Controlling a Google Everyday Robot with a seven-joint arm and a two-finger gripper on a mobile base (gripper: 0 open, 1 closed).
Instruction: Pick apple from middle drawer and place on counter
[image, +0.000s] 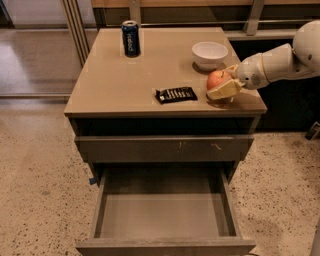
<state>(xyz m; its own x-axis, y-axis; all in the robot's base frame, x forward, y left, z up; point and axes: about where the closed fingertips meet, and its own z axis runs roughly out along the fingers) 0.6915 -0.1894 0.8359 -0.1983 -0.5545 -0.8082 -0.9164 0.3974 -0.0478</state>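
Note:
The red-orange apple (216, 78) is held between the pale fingers of my gripper (222, 82), which reaches in from the right on a white arm. The apple is at the right side of the tan counter (150, 65), just in front of a white bowl, low over or touching the surface; I cannot tell which. The gripper is shut on the apple, with one finger (226, 90) below and in front of it. The middle drawer (165, 212) is pulled wide open at the bottom of the view, and its grey floor is bare.
A white bowl (210, 54) stands right behind the apple. A dark snack wrapper (175, 94) lies left of it near the counter's front edge. A blue can (131, 38) stands at the back left. A shut drawer front with scratch marks (165, 148) sits above the open drawer. Speckled floor surrounds the cabinet.

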